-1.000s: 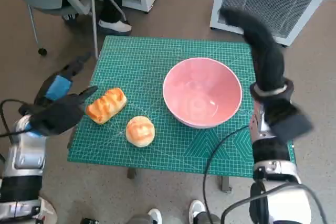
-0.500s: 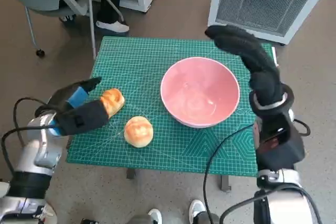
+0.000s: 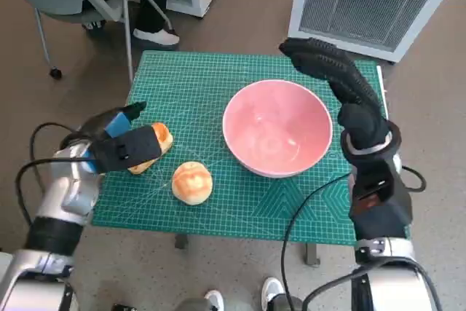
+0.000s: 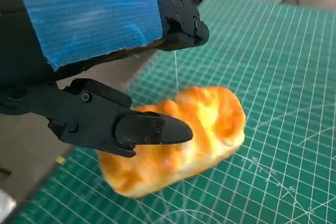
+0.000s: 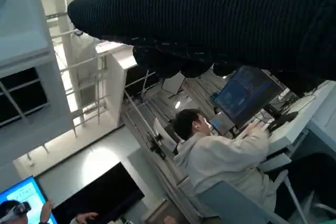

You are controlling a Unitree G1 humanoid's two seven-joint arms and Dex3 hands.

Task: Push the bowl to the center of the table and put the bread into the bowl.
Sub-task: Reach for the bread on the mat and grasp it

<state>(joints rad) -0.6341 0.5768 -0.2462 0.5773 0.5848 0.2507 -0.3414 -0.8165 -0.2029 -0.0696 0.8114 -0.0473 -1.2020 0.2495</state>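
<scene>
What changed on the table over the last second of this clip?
The left hand came down over the long bread loaf, its fingers now spread above the loaf, not closed on it. The right hand shifted slightly to hover at the pink bowl's far rim. The bowl, the loaf and the round bun stayed put on the green mat.

A pink bowl (image 3: 277,128) stood upright and empty right of the table's centre. A golden, ridged bread loaf (image 3: 149,147) lay near the left edge, a round bun (image 3: 192,182) beside it.
</scene>
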